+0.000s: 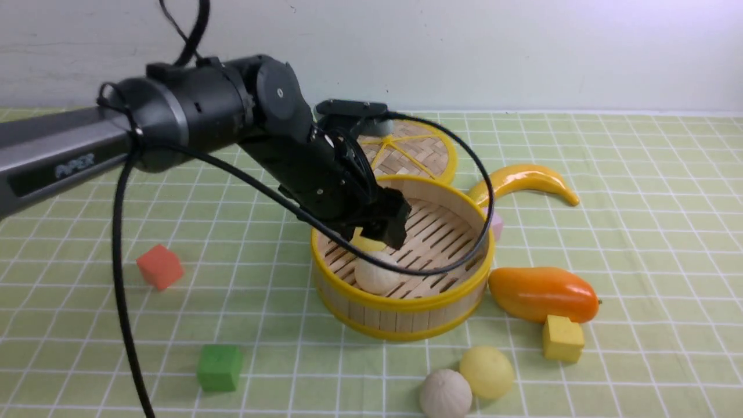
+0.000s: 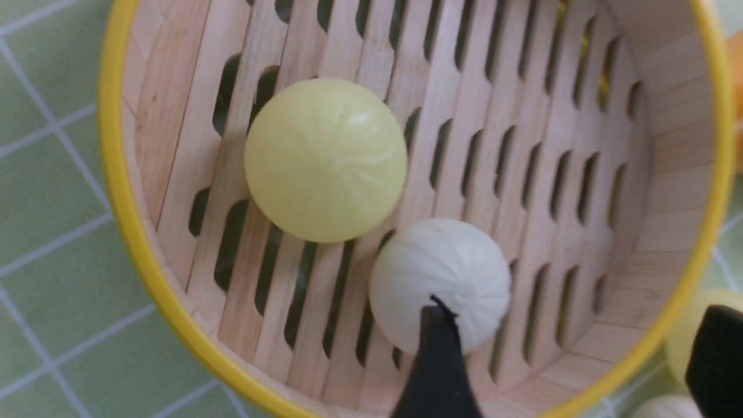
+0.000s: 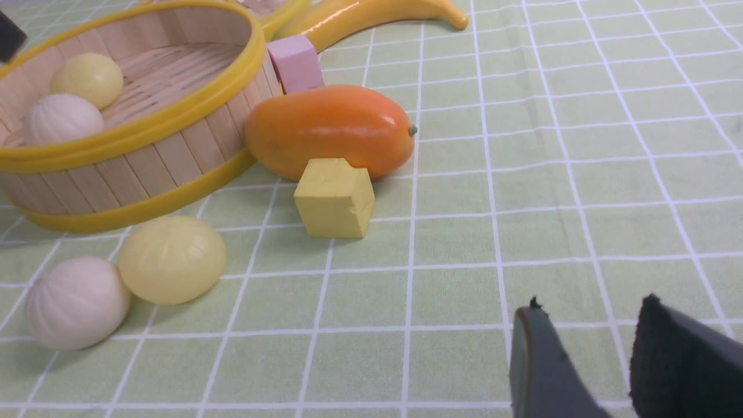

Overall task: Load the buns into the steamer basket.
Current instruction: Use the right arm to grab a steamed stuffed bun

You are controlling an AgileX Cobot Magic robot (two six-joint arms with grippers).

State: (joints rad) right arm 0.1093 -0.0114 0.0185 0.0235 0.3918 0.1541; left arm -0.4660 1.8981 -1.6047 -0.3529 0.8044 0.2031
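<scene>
Over the round bamboo-slat steamer basket with yellow rims (image 1: 400, 302) we see the left gripper (image 1: 383, 229), jaws apart and empty. Its black cable (image 1: 490, 194) loops across the basket's right rim; we judge that a lift could snag it, dragging the basket and rolling what lies inside.

A smooth pale yellow bun (image 2: 325, 159) and a pleated off-white bun (image 2: 441, 278) sit side by side on the slotted floor, near-left. A second pale yellow bun (image 1: 486, 371) and a second off-white bun (image 1: 446, 395) wait on the green checked cloth (image 1: 638, 232) just near of the basket. The right gripper (image 3: 592, 313) hangs low, fingers apart, holding nothing.

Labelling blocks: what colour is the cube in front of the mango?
Yellow. The cube beside the mango shows best in the right wrist view.
</scene>
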